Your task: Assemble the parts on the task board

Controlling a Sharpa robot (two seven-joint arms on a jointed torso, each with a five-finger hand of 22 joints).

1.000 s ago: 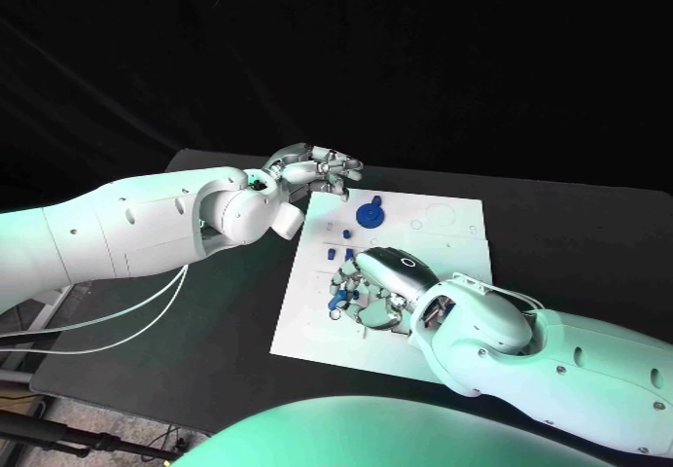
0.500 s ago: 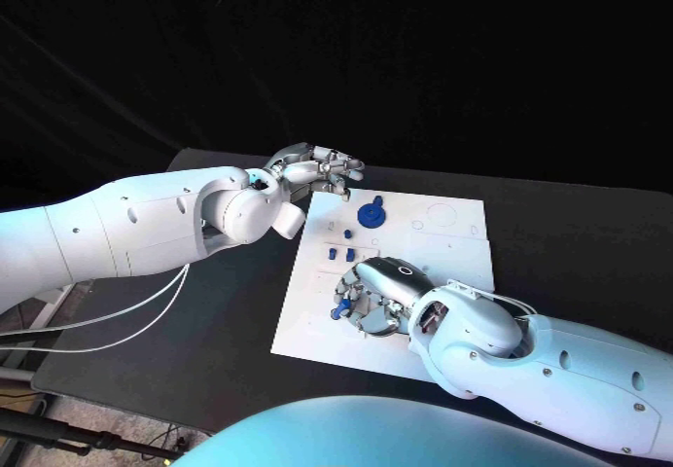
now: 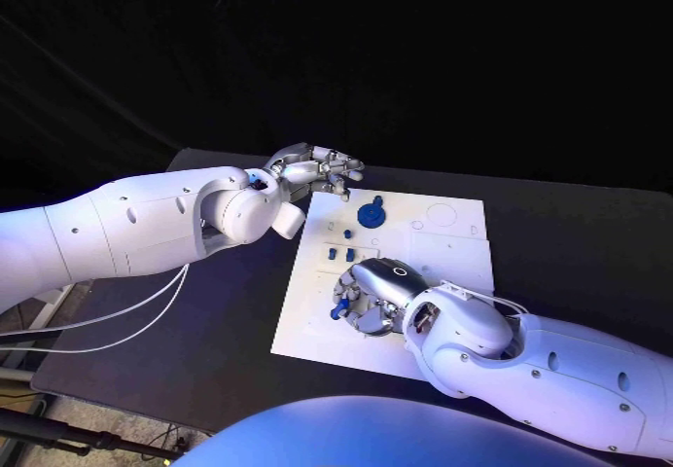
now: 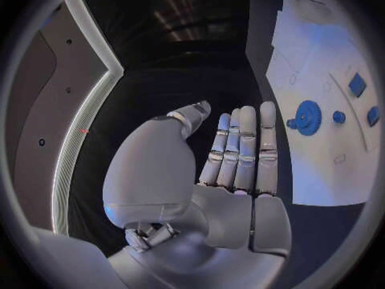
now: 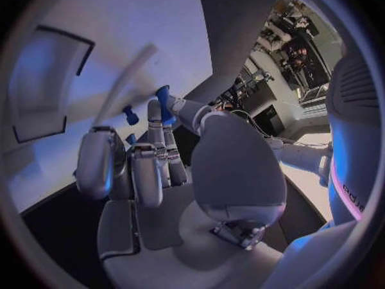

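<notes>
The white task board [image 3: 449, 248] lies mid-table. A blue gear [image 3: 371, 213] stands near its far edge and is also seen in the left wrist view [image 4: 307, 115]. Two small blue parts [image 3: 341, 254] stand just nearer than the gear. My right hand [image 3: 376, 289] hovers low over the board's near-left area. It pinches a small blue part [image 5: 163, 103] between thumb and fingertip, and the same part shows beside its fingers in the head view [image 3: 338, 310]. My left hand [image 3: 311, 167] hangs over the board's far-left corner, holding nothing, with fingers straight and side by side [image 4: 240, 148].
Black table [image 3: 575, 233] surrounds the board. Further small blue parts [image 4: 357, 83] stand on the board nearer than the gear. Two blue pegs [image 5: 128, 114] stand on the board just ahead of my right fingers. White cables [image 3: 126, 316] hang under my left arm.
My right hand has drawn back a little towards the board's near edge, and several small blue parts beside it are still in view. My left hand has kept its place.
</notes>
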